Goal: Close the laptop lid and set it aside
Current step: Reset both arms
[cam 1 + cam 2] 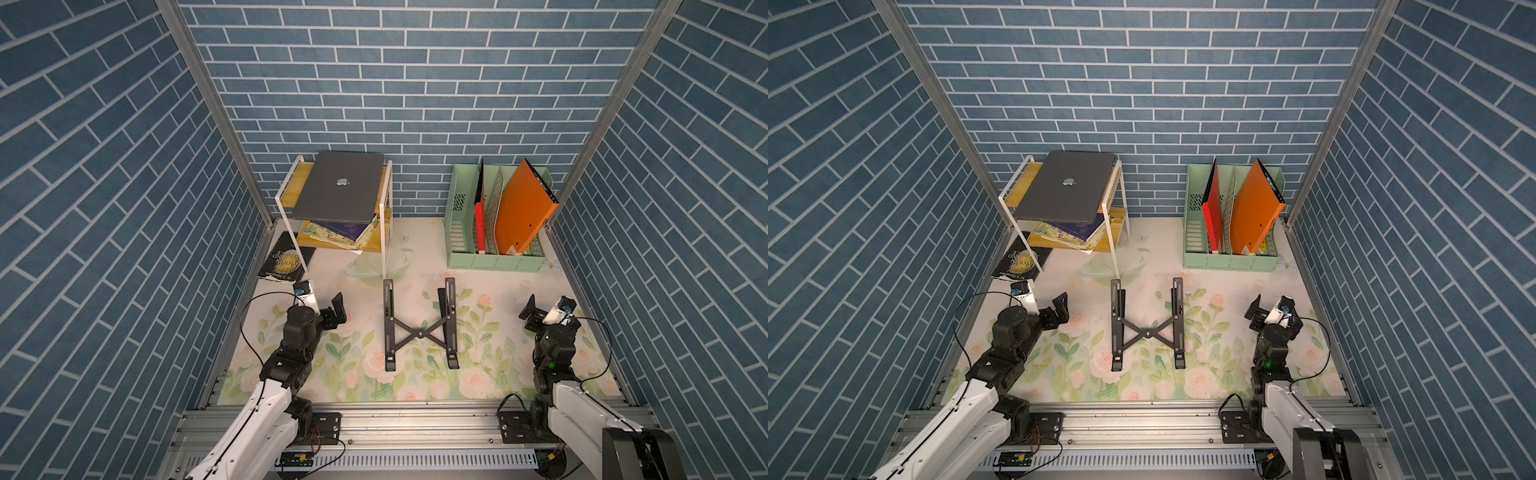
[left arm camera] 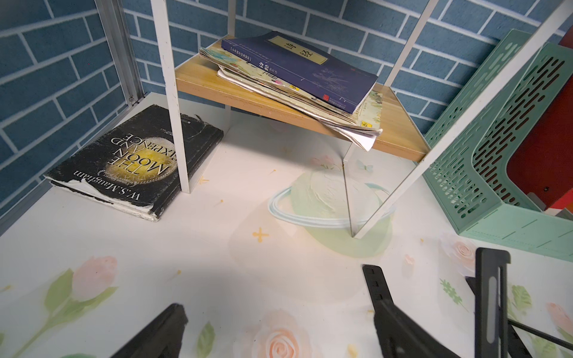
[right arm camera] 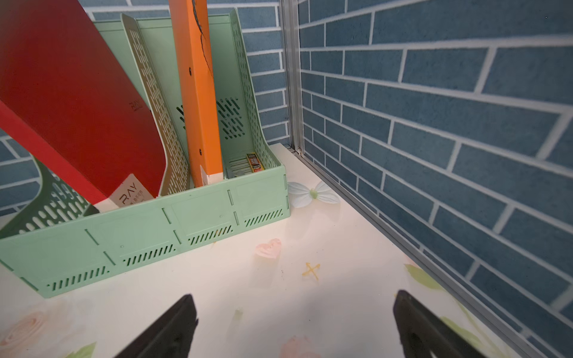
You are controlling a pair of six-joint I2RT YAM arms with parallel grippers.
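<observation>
So the laptop (image 1: 332, 195) is shut and lying flat on the top tier of the white-framed shelf (image 1: 382, 249) in the back left corner. The laptop lid (image 1: 1059, 195) is down with the apple logo facing up, and its front edge pokes out a bit past the shelf's top frame. Nothing's touching it. On the tier underneath there's a messy stack of books (image 1: 340, 232), and a black hardcover (image 1: 284, 257) sits on the floral counter (image 1: 353, 353) right by the shelf's leg. Out in the middle of the counter is the black X-shaped folding stand (image 1: 419, 332), opened out with nothing on it. In the back right corner is a mint green file organizer (image 1: 494, 262) with an orange folder (image 1: 523, 208) and a red folder (image 1: 480, 224) leaning in its slots. The left gripper (image 1: 334, 311) is near the front left of the counter, jaws spread wide and holding nothing. The right gripper (image 3: 294, 325) is on the opposite side near the wall, also wide open with nothing between its jaws. Both are well apart from the laptop.
</observation>
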